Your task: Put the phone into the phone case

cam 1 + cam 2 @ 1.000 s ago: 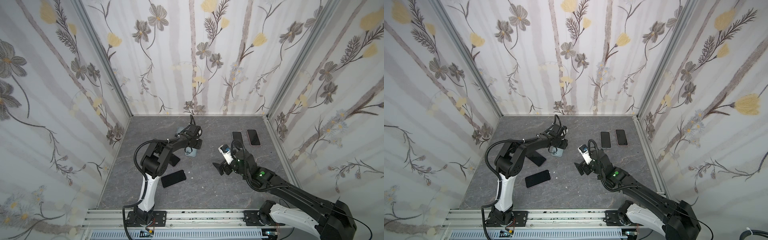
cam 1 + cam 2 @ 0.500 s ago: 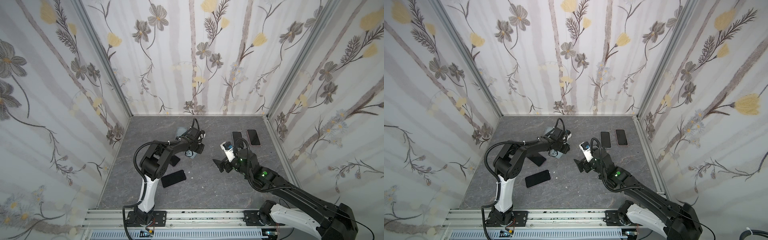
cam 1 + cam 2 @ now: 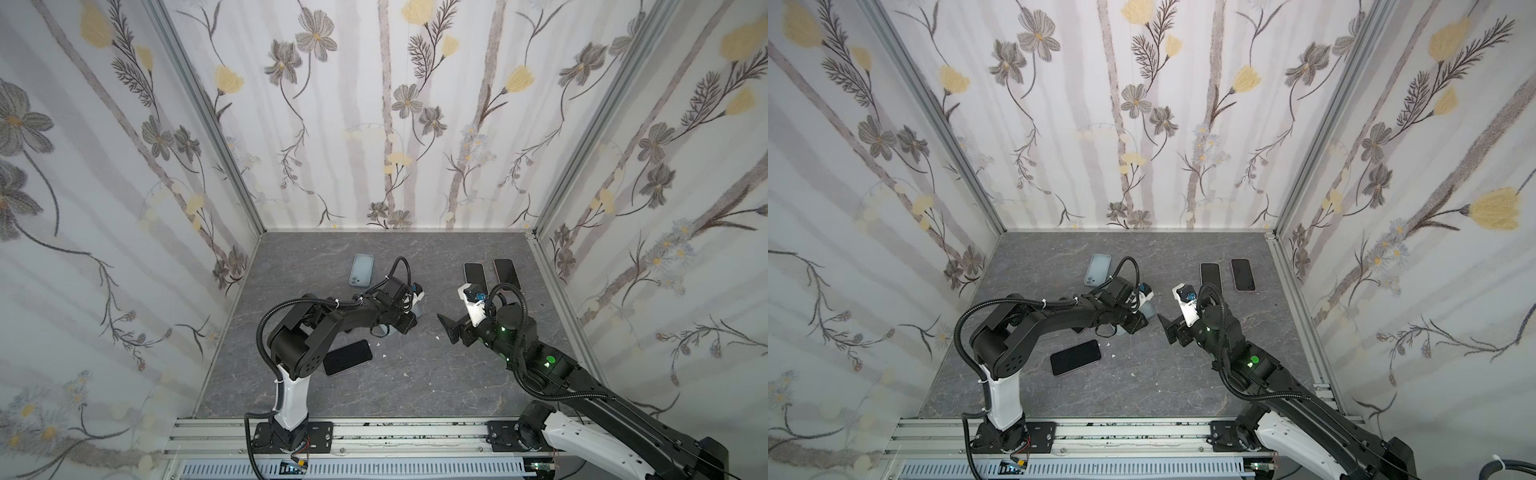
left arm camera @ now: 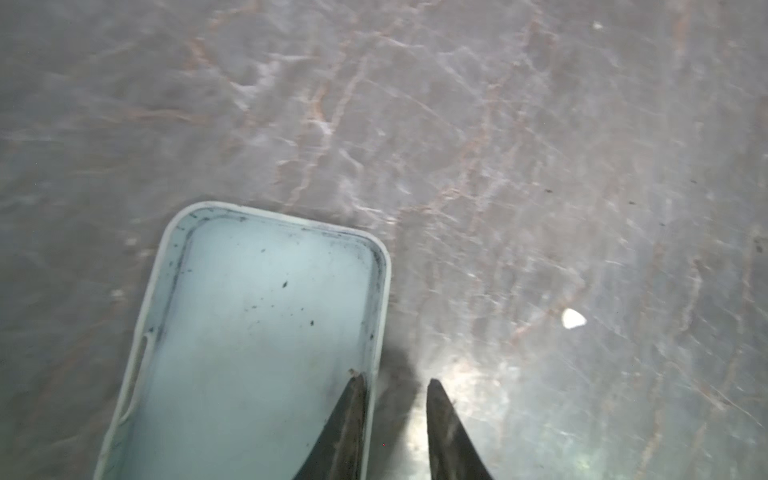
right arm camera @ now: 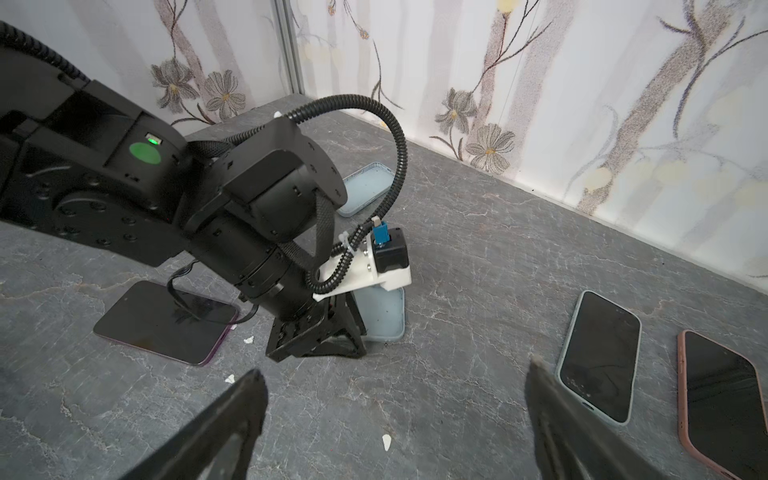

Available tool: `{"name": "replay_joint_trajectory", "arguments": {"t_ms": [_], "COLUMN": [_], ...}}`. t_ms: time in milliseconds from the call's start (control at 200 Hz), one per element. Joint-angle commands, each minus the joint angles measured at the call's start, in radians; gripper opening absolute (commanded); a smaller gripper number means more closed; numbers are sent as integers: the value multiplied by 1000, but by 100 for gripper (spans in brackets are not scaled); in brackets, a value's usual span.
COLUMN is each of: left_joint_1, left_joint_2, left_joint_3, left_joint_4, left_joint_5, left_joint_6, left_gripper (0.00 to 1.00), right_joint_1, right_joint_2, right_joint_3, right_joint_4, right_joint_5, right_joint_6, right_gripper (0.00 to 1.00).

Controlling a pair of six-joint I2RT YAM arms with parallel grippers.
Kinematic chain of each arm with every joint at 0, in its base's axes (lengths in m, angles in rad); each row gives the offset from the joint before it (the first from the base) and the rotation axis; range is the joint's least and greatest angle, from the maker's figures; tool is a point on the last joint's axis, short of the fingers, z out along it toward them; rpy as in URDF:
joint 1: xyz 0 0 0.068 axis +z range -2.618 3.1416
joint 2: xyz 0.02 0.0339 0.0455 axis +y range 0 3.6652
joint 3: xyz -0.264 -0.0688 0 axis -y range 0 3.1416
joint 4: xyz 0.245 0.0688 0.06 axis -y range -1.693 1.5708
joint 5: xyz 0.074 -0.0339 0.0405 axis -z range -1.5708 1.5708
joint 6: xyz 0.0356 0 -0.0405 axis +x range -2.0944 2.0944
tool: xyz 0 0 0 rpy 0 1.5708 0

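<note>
The pale blue phone case (image 4: 257, 332) lies open side up and empty near the middle of the tabletop (image 3: 415, 386). The left tool (image 4: 395, 380) stands narrow astride the case's long side wall, with one finger (image 4: 349, 415) inside against the wall and the other outside, a gap from it. The bare phone (image 3: 348, 357) lies screen up toward the front left, near the case but apart from it. The right tool (image 5: 395, 368) hangs spread wide and empty above the tabletop, right of the case. A second blue case (image 3: 361, 270) lies toward the back wall. A grey-cased phone (image 3: 475, 274) and a pink-cased phone (image 3: 505, 270) lie side by side at the back right.
</note>
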Motion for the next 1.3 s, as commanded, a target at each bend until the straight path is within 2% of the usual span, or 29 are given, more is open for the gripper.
{"name": "replay_joint_trajectory", "arguments": {"t_ms": [0,155,355,669,929,1079,1234,1294], "left_joint_1": [-49,-110,-144,-157,-157,-151,-122,-99], "left_joint_2": [-17,-32,-40,-67,-148,-236,-400,-473], "left_joint_3": [-62,-115,-112,-107,-124,-134,-186,-210], "left_joint_4": [-53,-27,-51,-133,-86,-53,17,41], "left_joint_5": [99,170,180,222,258,260,251,215], "left_joint_6": [29,59,82,197,222,216,174,135], "left_gripper": [28,28,28,28,30,34,38,40], "right_joint_1": [1,2,1,1,2,2,4,4], "right_joint_2": [-10,-12,-6,-4,-4,-32,-30,-9], "right_joint_3": [-6,-6,4,15,45,60,101,128], "right_joint_4": [6,25,29,33,44,85,128,135], "right_joint_5": [24,31,35,31,80,-28,-151,-187], "right_joint_6": [-4,3,2,29,48,8,-47,-66], "right_gripper": [95,96,97,100,100,100,100,100]}}
